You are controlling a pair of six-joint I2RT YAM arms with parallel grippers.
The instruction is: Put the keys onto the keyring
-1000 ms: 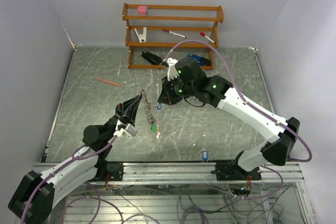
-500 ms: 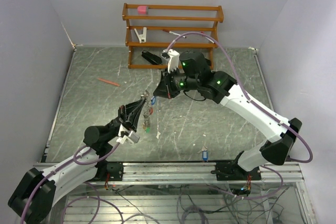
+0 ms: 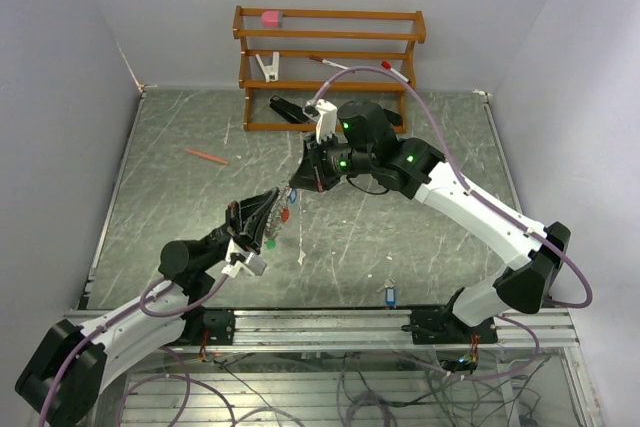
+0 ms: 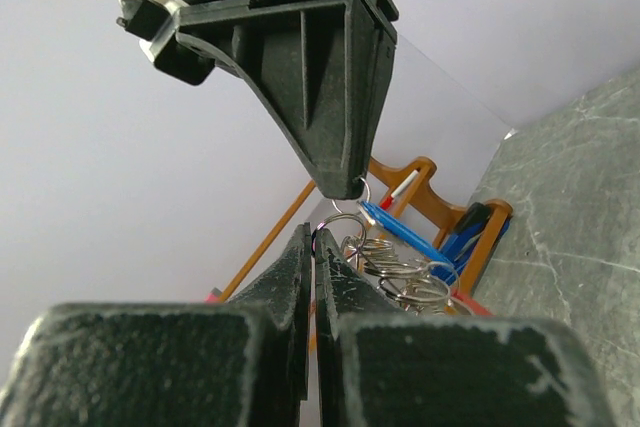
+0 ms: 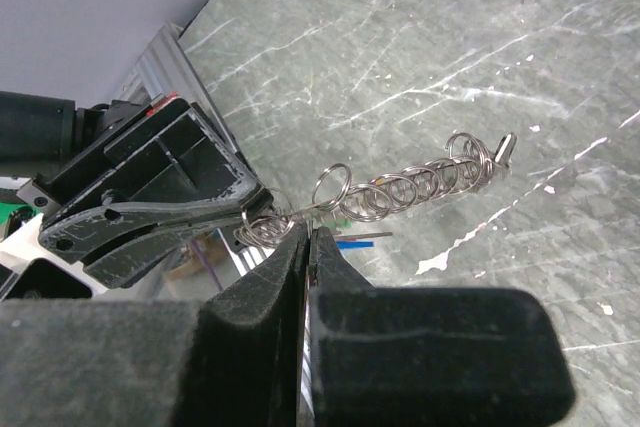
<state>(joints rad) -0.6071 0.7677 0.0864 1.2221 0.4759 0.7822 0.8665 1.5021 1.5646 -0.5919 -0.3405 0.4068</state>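
Observation:
My left gripper [image 3: 268, 204] is shut on the thin wire of the keyring [image 3: 277, 217] and holds it above the table. In the left wrist view the jaws [image 4: 318, 237] pinch the ring, and its small silvery rings [image 4: 400, 272] hang just beyond. In the right wrist view the keyring [image 5: 400, 187] stretches away from the left gripper [image 5: 150, 207]. My right gripper [image 3: 293, 189] is tip to tip with the left one, shut on a thin silvery key [image 5: 322, 247] with a blue tag [image 5: 361, 244]. A second blue-tagged key [image 3: 389, 296] lies near the front edge.
A wooden rack [image 3: 330, 67] stands at the back with a pink block, a white clip and pens. A black stapler [image 3: 290, 109] lies in front of it. An orange pen [image 3: 205, 155] lies at the left. A white scrap [image 3: 300, 258] lies under the ring.
The right gripper has moved left and up to meet the left gripper's tips. The keyring, hanging long a second ago, still hangs long from the left gripper, which drew back slightly.

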